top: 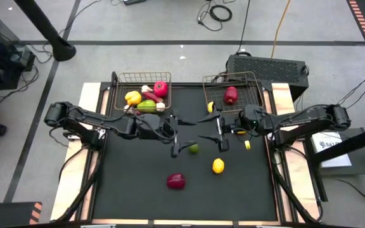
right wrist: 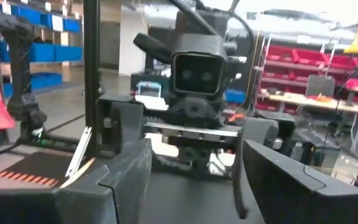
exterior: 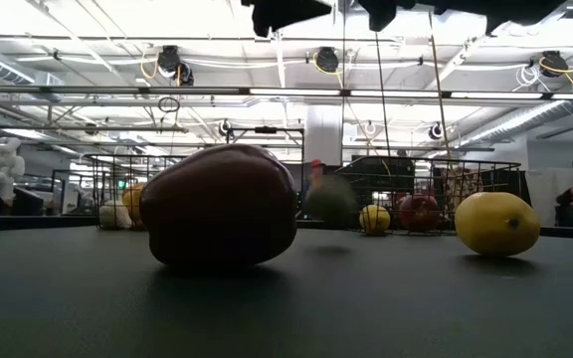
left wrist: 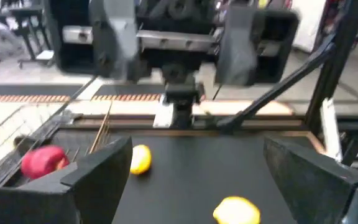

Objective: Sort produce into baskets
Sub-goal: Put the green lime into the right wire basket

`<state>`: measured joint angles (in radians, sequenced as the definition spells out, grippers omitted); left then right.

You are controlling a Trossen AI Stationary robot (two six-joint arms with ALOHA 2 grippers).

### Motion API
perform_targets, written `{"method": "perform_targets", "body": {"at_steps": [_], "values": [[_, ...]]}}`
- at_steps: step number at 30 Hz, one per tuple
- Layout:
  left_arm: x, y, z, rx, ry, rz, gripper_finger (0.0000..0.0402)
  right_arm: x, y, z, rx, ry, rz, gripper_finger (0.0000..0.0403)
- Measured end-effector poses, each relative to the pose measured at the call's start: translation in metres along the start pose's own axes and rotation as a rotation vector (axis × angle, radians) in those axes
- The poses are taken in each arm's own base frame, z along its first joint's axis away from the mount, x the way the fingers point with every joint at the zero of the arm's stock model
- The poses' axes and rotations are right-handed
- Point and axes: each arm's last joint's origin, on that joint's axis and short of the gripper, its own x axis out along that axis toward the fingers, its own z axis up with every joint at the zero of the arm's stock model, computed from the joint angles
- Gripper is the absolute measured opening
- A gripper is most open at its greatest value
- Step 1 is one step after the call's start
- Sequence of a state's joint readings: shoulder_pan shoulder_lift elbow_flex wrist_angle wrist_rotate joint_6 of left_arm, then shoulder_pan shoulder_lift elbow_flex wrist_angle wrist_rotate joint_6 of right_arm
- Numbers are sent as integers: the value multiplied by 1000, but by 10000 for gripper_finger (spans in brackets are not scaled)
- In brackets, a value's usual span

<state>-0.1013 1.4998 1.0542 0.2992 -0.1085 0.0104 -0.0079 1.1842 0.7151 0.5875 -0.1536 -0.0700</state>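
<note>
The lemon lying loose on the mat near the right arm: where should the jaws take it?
Take the lemon across its narrow middle, coming straight down from above. It lies on its side in open mat, clear of the red pepper and the lime.

left gripper (top: 177,134) — jaws apart | green lime (top: 194,148) beside it — in mid-air above table (top: 138,183)

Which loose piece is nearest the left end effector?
The small round green lime, right beside the left end effector; the yellow lemon and dark red pepper lie farther off.
</note>
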Motion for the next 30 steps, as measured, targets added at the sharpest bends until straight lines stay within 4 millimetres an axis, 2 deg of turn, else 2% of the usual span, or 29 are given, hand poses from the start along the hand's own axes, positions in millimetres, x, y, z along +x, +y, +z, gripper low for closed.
{"method": "perform_targets", "body": {"at_steps": [6, 14, 17, 21, 26, 30], "values": [[-1, 1, -15, 23, 150, 34, 368, -6, 1, -4, 21, 98, 8, 242], [-17, 5, -47, 85, 534, 109, 368, -10, 2, -25, 117, 316, -33, 242], [-26, 4, -61, 68, 702, 115, 368, -4, 3, -40, 129, 390, -61, 242], [-40, 1, -75, -2, 875, 191, 368, 6, 12, -69, 179, 529, -37, 242], [-51, -2, -99, 54, 930, 340, 368, 21, 17, -100, 163, 597, -76, 242], [-51, 1, -122, 90, 899, 343, 368, 34, 12, -118, 131, 557, -148, 242]]}}
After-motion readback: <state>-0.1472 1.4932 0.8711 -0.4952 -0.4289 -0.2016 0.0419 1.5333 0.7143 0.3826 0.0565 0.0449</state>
